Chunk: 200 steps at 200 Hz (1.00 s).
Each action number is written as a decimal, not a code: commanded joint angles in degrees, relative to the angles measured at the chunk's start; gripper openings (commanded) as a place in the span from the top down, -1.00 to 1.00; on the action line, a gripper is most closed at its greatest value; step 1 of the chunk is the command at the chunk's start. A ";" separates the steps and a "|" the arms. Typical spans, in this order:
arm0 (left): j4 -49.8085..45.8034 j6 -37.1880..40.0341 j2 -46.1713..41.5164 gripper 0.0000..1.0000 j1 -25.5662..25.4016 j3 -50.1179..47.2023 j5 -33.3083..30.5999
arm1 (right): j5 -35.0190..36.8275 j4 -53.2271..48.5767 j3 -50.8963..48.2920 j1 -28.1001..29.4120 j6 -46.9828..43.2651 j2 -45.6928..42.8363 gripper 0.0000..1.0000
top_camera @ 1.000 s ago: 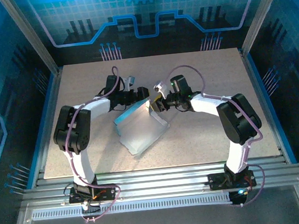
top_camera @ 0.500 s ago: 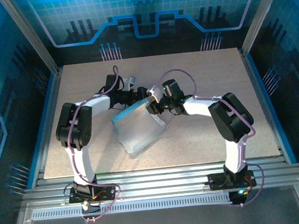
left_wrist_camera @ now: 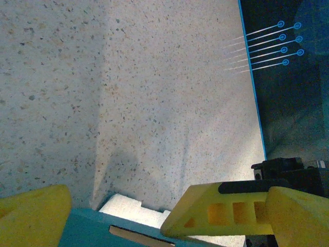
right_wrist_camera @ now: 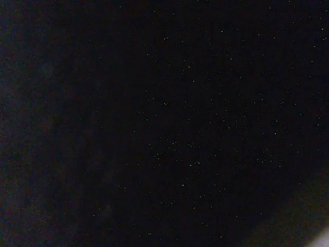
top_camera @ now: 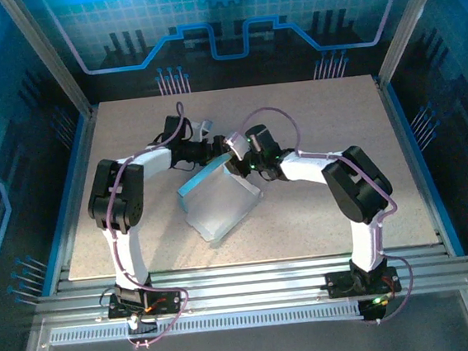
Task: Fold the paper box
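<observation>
Right arm (top_camera: 303,165) leftward over paper box (top_camera: 218,203)

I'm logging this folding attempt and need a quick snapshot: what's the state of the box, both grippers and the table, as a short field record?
paper box: light blue, partly folded, far flap raised, lying mid-table
left gripper: jaws wide open, straddling the box's far edge
right gripper: at the box's far right corner; jaw state unclear
table: speckled beige surface

Overhead shot's sharp but soaked in blue from the glowing walls (top_camera: 20,188); table (top_camera: 328,208) evenly lit, pale sheen on the paper box (top_camera: 221,214). Left wrist: soft grey shadow across the table. Right wrist's near-black, grainy noise.
</observation>
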 commanded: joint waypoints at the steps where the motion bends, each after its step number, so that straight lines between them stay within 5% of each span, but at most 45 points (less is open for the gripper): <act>1: -3.20 2.08 0.62 -0.96 0.14 1.32 0.99 | 5.72 -1.06 1.77 1.06 0.09 1.30 0.59; 118: -4.93 2.05 0.19 -0.96 0.15 2.11 1.37 | 24.32 -5.26 5.93 5.02 -1.16 4.10 0.66; 200: -6.81 2.86 -0.17 -0.99 0.50 3.83 0.10 | 19.31 -5.21 5.16 5.28 2.06 1.76 0.48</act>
